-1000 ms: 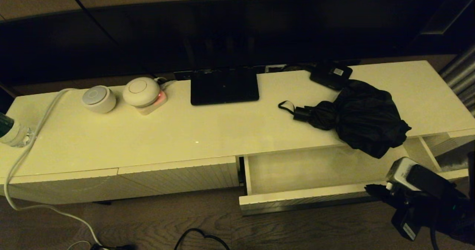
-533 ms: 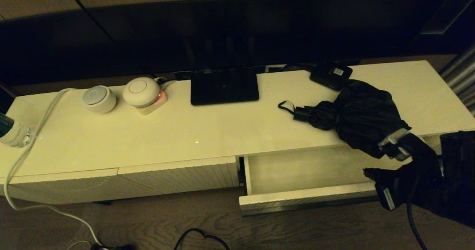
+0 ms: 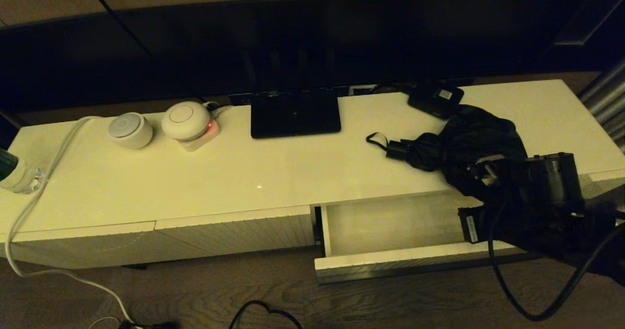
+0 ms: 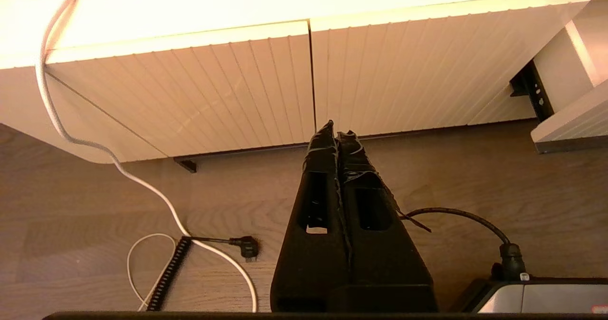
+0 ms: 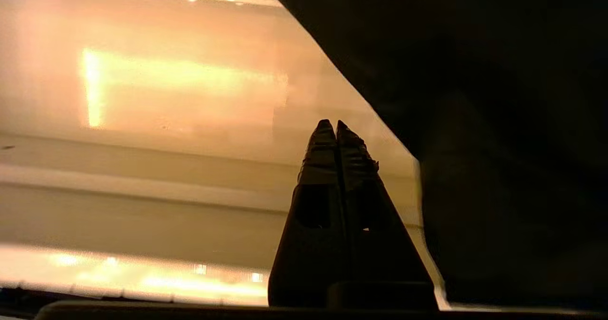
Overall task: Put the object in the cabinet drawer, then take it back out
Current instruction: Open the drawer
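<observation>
The black folding umbrella [image 3: 476, 146] lies on the cabinet top at the right, its handle and wrist loop [image 3: 393, 148] pointing left. Its baggy fabric hangs over the front edge above the open cabinet drawer [image 3: 390, 224]. The drawer's pale inside holds nothing I can see. My right arm [image 3: 547, 192] reaches in from the right over the drawer's right end, against the hanging fabric. In the right wrist view the right gripper [image 5: 336, 123] is shut and empty, with the umbrella's dark fabric [image 5: 498, 120] close beside it. My left gripper [image 4: 336, 126] is shut, low over the floor before the closed ribbed fronts [image 4: 266, 87].
A small flat black box with a white label [image 3: 436, 98] lies just behind the umbrella. A black screen base [image 3: 295, 113] stands mid-cabinet, two round white devices [image 3: 185, 120] and a bottle [image 3: 14, 173] at the left. A white cable [image 3: 49, 163] trails to the floor.
My right arm has come down and moved left to the umbrella's hanging fabric. The umbrella and drawer have not moved.
</observation>
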Tool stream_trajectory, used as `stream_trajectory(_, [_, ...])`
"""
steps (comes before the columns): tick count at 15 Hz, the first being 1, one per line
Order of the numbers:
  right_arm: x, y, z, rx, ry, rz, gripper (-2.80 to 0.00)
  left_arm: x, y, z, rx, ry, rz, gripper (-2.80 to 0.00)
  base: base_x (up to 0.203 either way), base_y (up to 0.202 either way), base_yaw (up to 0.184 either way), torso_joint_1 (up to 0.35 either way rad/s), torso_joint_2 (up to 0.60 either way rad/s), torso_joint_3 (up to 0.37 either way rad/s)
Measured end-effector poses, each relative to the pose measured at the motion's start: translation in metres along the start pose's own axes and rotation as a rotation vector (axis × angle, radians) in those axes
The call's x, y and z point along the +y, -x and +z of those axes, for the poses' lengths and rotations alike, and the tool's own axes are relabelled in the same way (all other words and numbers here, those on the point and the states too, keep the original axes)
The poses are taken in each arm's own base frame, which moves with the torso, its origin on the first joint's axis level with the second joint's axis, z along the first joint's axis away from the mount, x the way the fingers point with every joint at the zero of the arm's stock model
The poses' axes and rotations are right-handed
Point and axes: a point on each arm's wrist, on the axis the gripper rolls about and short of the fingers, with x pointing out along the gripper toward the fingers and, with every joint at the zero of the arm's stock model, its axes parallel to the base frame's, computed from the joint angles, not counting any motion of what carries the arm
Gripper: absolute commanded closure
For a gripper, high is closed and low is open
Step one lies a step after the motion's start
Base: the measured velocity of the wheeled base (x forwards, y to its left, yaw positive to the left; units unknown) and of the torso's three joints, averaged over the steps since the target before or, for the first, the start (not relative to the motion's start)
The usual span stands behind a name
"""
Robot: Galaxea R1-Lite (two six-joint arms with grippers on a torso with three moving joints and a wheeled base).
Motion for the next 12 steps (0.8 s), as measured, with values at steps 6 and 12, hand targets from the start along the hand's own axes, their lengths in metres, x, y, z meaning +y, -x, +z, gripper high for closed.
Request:
stream_trajectory(6, [-0.001, -0.024, 0.013, 0.005, -0.022, -0.019, 0.00, 0.000, 0.000, 0.000, 0.000, 0.000, 0.000, 0.00, 0.000, 0.000, 0.000, 0.000, 0.00, 0.000])
stream_trajectory(12, [-0.004, -0.036, 0.013, 0.096, -0.014, -0.032, 0.00, 0.000, 0.000, 0.000, 0.000, 0.000, 0.000, 0.00, 0.000, 0.000, 0.000, 0.000, 0.00, 0.000])
